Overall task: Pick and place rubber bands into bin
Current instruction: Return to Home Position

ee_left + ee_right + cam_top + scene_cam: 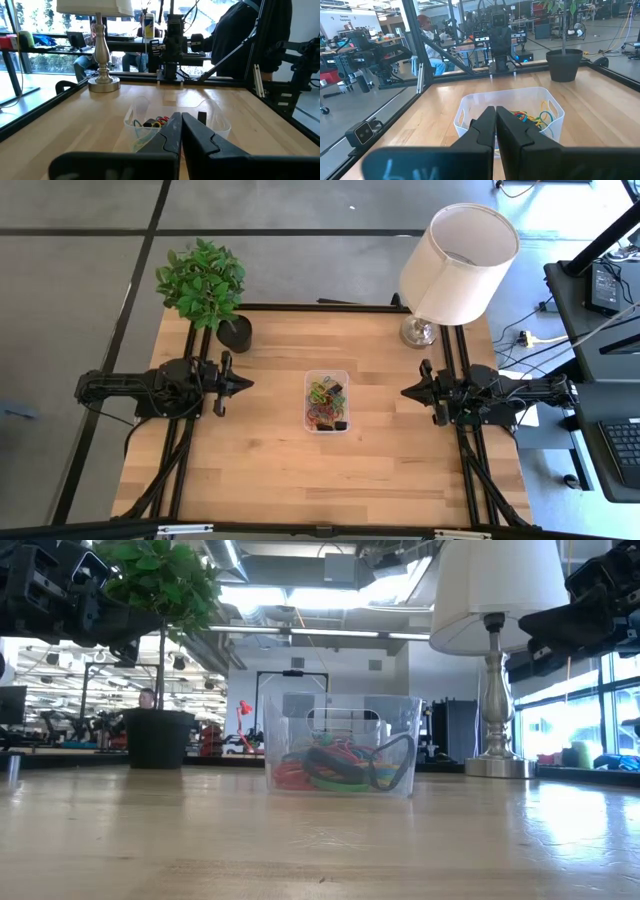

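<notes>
Two arms faced each other across the worktop (250, 470) in the high view, the left arm (150, 387) and the right arm (500, 392). The bin (327, 374) stood midway between their tips and well apart from both. Its long axis ran near to far, crosswise to the arms, and neither arm looked nearer. The rubber bands (324, 402) lay heaped inside it, and none showed loose on the wood. The plant pot (236, 332) and the lamp (455, 265) stood toward the far edge, off the arms' line.

In the low view the bin (290, 720) sat flat on the worktop with the rubber bands (335, 768) piled in its bottom. Both arms hung clear above it at the upper corners.

The left wrist view showed the left jaws pressed together and empty, pointing straight at the bin (136, 116).

The right wrist view showed the right jaws likewise closed on nothing, with the bin (470, 107) dead ahead.

By this the sorting looked finished. Parking the arms should need only open air, and bare wood lay all round the bin.
</notes>
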